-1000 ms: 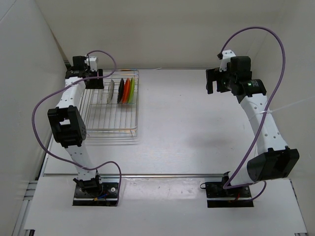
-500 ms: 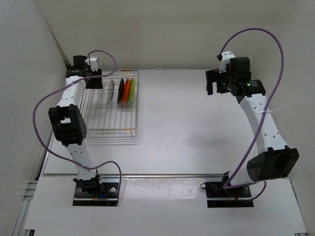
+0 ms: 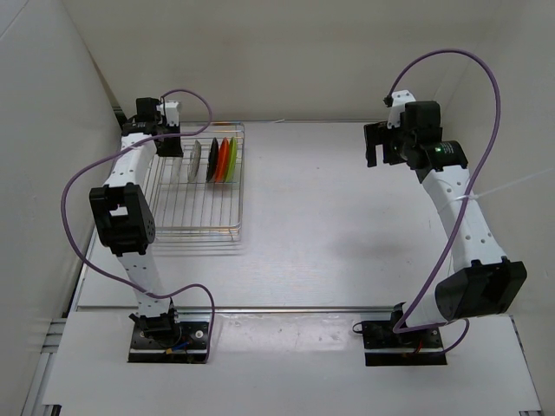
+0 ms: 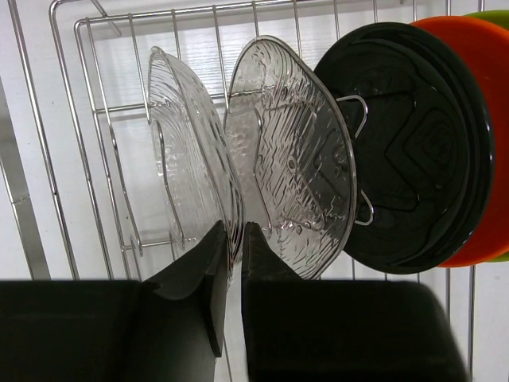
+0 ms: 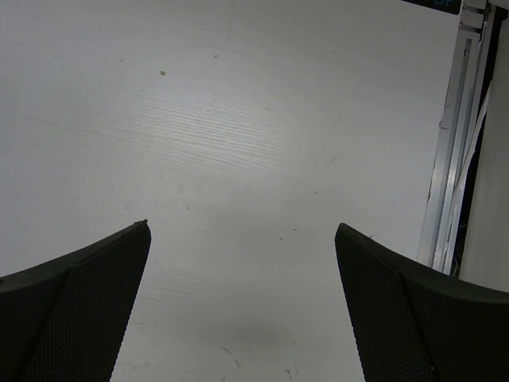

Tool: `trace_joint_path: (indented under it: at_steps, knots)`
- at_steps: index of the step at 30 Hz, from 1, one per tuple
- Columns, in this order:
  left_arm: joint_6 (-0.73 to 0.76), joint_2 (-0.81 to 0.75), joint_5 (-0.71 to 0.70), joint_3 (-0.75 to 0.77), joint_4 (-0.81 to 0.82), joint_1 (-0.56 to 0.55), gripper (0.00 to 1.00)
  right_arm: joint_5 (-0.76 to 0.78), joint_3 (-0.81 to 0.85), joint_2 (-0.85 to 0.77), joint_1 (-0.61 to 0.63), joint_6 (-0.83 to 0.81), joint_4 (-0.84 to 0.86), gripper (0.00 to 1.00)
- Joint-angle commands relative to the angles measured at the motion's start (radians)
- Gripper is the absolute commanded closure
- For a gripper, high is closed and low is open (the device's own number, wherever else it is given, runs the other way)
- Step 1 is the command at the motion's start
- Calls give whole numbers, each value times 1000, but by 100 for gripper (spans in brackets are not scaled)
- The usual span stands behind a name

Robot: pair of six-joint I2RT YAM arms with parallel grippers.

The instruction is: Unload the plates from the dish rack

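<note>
The dish rack [image 3: 195, 208] stands at the table's far left, with several plates upright in a row at its far end. From left to right the left wrist view shows two clear plates [image 4: 187, 159] [image 4: 294, 159], a black plate [image 4: 413, 151], an orange-red plate [image 4: 477, 79] and a sliver of lime green plate [image 4: 497, 16]. My left gripper [image 4: 233, 231] is shut on the upper rim of the leftmost clear plate; it sits at the rack's far left corner [image 3: 171, 149]. My right gripper [image 5: 242, 231] hangs open over bare table, far right [image 3: 379, 143].
Rack wires [image 4: 64, 159] and hooked wire dividers [image 4: 359, 111] stand between the plates. White walls close in the table at the left and back. A metal rail [image 5: 449, 159] runs along the table's right edge.
The left gripper's jaws have closed on the rim of the leftmost clear plate, and the left wrist has shifted slightly. The right arm has not moved.
</note>
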Motion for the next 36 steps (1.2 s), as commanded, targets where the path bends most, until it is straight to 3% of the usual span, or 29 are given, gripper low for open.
trace_joint_path:
  at_steps: [1, 20, 36]
  knots:
    - [12, -12, -34, 33, -10, 6, 89, 16, -9, -27, 4, -6, 43, 0]
    - [3, -139, -25, 129, -91, -22, 89, 43, 19, -9, 4, -6, 24, 0]
    - [149, -303, -56, 130, -199, -117, 89, 43, 79, 19, 4, 14, 6, 0]
